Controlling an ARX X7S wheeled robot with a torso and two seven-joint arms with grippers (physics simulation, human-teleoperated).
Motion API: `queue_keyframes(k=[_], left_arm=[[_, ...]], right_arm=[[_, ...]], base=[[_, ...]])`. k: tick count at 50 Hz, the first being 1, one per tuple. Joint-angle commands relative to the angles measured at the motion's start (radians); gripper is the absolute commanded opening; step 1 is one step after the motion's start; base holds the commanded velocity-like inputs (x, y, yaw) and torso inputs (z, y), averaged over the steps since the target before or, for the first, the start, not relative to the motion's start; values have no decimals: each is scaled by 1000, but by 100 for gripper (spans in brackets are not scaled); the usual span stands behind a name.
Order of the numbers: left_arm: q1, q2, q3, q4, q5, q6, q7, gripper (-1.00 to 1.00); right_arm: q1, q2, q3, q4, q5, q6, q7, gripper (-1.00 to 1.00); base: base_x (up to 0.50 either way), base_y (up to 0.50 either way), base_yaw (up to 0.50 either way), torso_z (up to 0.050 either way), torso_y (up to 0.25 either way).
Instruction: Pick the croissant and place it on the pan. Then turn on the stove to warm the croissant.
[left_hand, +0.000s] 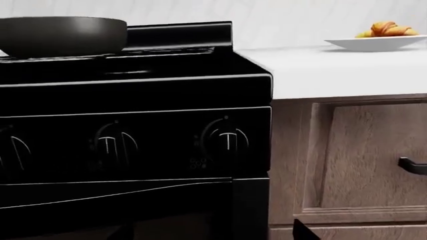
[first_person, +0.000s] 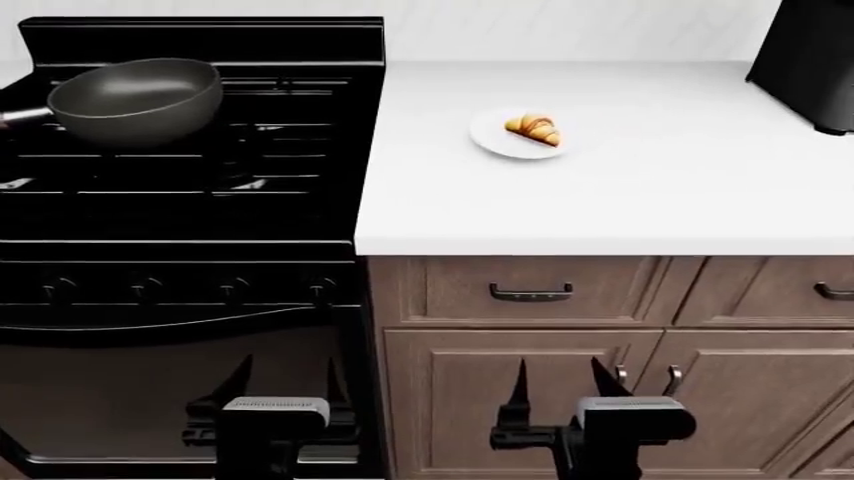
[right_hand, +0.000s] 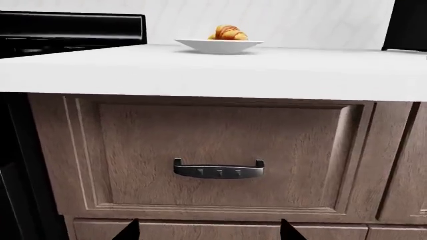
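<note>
The croissant (first_person: 534, 129) lies on a round white plate (first_person: 497, 140) on the white counter, right of the stove (first_person: 187, 215). The dark pan (first_person: 138, 100) sits on the stove's back left burner. My left gripper (first_person: 284, 385) is open and empty, low in front of the oven door below the knobs (first_person: 234, 290). My right gripper (first_person: 563, 385) is open and empty, low in front of the wooden cabinets. The left wrist view shows the pan (left_hand: 63, 35), the knobs (left_hand: 227, 140) and the croissant (left_hand: 390, 29). The right wrist view shows the croissant (right_hand: 229, 33) above my open gripper (right_hand: 209, 232).
A white counter (first_person: 601, 200) runs right of the stove over brown drawers with dark handles (first_person: 530, 293). A tall black appliance (first_person: 807, 60) stands at the counter's back right. The drawer handle (right_hand: 219, 170) is straight ahead of my right gripper.
</note>
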Motion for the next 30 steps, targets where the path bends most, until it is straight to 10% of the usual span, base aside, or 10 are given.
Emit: queue_keyframes(k=[1, 9, 30], left_arm=[[3, -14, 22, 13, -2, 8, -6, 100], [5, -26, 41, 118, -25, -82, 2, 100], [-108, -133, -40, 844, -283, -852, -1, 100]], right_arm=[[0, 8, -13, -17, 16, 10, 10, 100], [-10, 33, -18, -173, 28, 100, 24, 100], [271, 226, 99, -884, 385, 925, -40, 100]], base=[[0, 0, 0, 50, 78], [0, 0, 0, 50, 78], [0, 0, 0, 50, 75]])
